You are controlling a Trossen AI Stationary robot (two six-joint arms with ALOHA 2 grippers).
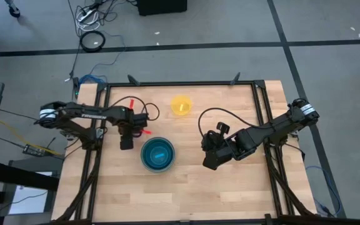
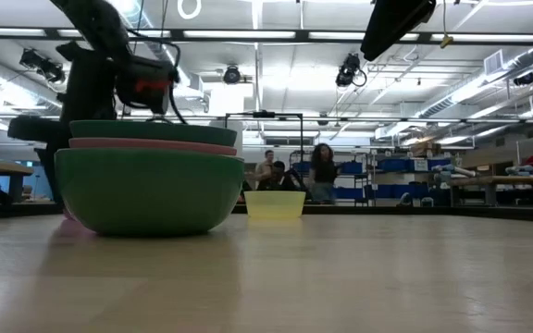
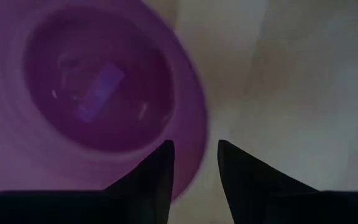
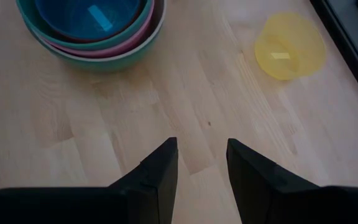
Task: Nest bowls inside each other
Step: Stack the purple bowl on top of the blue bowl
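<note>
A stack of nested bowls (image 1: 158, 154) sits left of the table's middle: sage green outermost, then grey-white, pink and teal, with blue innermost (image 4: 92, 15). Toward the far edge, a small yellow bowl (image 1: 181, 105) stands alone on its base. In the left wrist view a purple bowl (image 3: 98, 93) lies right below my left gripper (image 3: 194, 165). That gripper is open and points down, one finger over the bowl's inside and one outside its rim (image 3: 197, 118). In the high view my left gripper (image 1: 126, 140) hides this bowl. My right gripper (image 4: 202, 165) hangs open above bare wood, right of the stack.
Black frame rails (image 1: 258, 125) run along the table's left, right and far sides. Bare wood (image 1: 186, 194) lies between the stack and the near edge. In the low view, people and shelves show in the room behind the table.
</note>
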